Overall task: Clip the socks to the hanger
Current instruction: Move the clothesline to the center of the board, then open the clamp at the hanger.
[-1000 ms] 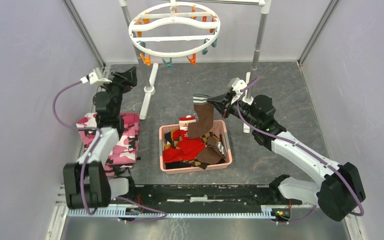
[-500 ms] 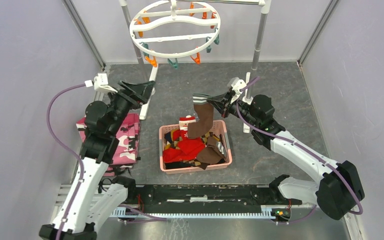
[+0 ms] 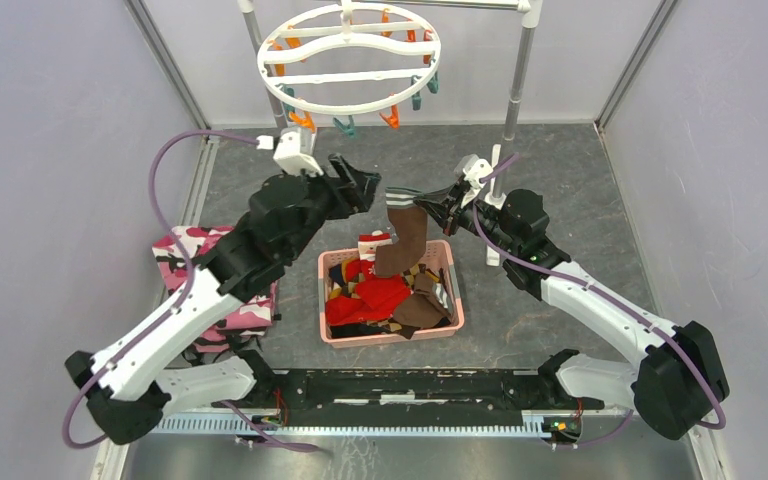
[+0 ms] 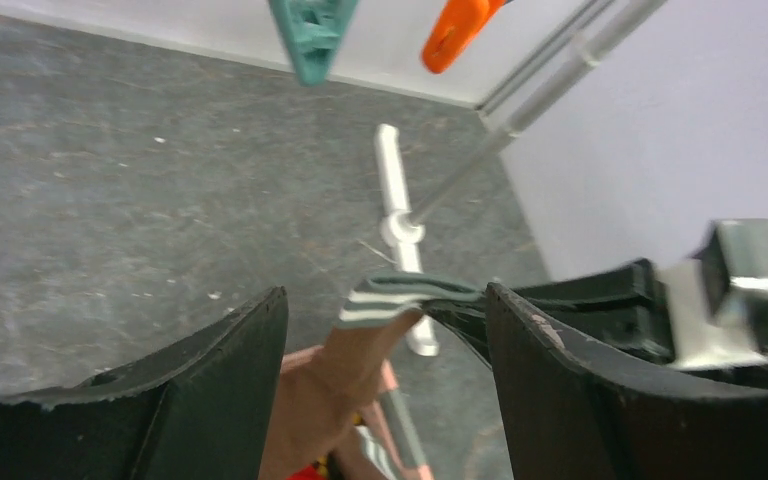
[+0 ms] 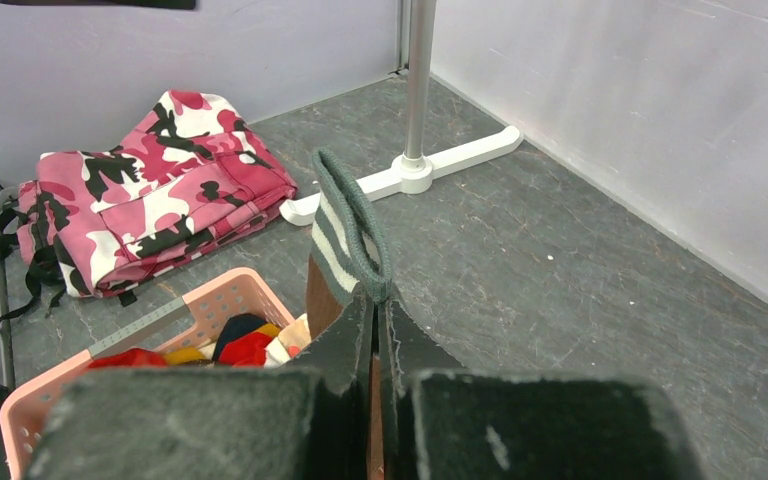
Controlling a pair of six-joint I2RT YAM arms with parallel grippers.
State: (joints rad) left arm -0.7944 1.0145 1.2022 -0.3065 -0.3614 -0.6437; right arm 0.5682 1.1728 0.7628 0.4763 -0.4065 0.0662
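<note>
A long dark brown sock (image 3: 405, 240) with a grey-and-white striped cuff (image 5: 348, 225) hangs over the pink basket (image 3: 455, 300). My right gripper (image 3: 432, 203) is shut on the cuff's edge (image 5: 375, 298). My left gripper (image 3: 368, 187) is open just left of the cuff. In the left wrist view the cuff (image 4: 400, 293) sits level with the fingertips, between them and touching neither. The white ring hanger (image 3: 320, 106) hangs at the back with orange and teal clips (image 4: 312, 35) under its rim. More dark brown fabric (image 3: 422, 312) lies in the basket.
The basket also holds red and patterned socks (image 3: 370, 300). A folded pink camouflage garment (image 3: 250, 290) lies left of it. The white rack's poles (image 3: 518, 75) and feet (image 4: 400, 215) stand behind the basket. Purple walls close in both sides.
My left arm has swung from the left side to the centre, bringing its open gripper up to the sock's cuff. The right arm and the sock have not moved.
</note>
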